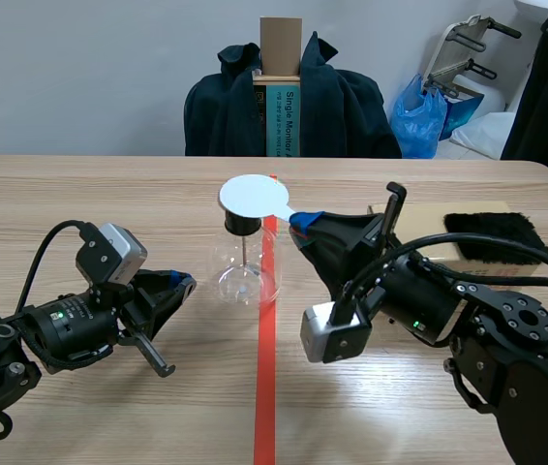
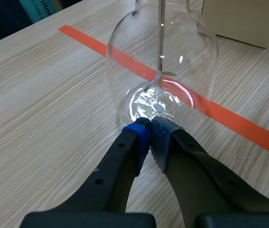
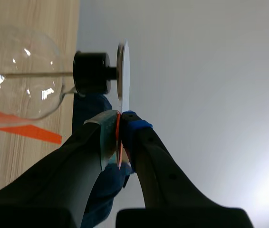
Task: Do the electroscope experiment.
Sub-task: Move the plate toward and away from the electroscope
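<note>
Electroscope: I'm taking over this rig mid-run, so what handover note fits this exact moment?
Left gripper: shut on nothing, tips at the flask's base.
Right gripper: shut on the white disc's handle, holding the disc at the flask's cap.
Fur pad lies beside the right arm.
Done: disc is at the flask's cap. Left: check whether the foil leaves spread, then pull away.

Glossy clear glass flask (image 1: 245, 276) on matt wooden table (image 1: 109, 194).
</note>
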Controlling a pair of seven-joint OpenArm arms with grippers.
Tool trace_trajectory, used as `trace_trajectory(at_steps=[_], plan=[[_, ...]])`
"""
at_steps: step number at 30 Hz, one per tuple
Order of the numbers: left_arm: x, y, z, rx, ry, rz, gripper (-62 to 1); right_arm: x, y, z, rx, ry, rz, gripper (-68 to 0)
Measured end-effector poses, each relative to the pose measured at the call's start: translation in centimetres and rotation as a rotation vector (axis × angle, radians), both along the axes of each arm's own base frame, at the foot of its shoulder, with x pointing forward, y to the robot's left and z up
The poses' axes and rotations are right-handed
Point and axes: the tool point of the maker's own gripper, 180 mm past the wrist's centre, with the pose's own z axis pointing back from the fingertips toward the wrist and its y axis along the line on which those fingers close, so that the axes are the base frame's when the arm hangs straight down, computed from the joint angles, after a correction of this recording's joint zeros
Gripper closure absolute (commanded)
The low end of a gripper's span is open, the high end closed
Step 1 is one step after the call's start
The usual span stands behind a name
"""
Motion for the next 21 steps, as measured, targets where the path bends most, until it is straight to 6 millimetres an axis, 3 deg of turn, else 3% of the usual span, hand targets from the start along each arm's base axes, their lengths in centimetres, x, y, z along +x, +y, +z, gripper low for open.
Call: trace_trajectory(at_steps=[4,13,21], plan=[[0.0,0.0,0.0,0.000,0.000,0.000,-3.0,1.1,-0.9,0.6,0.027,-0.022,-0.081,-0.7],[0.0,0.0,0.0,-0.001,0.000,0.002,-3.0,2.8,-3.6,4.2,0.195,-0.143,-0.252,-0.7],[0.0,0.1,0.0,0.000,0.000,0.002,-3.0,1.7,-4.8,4.3,0.219,-0.131,-0.288,-0.7]])
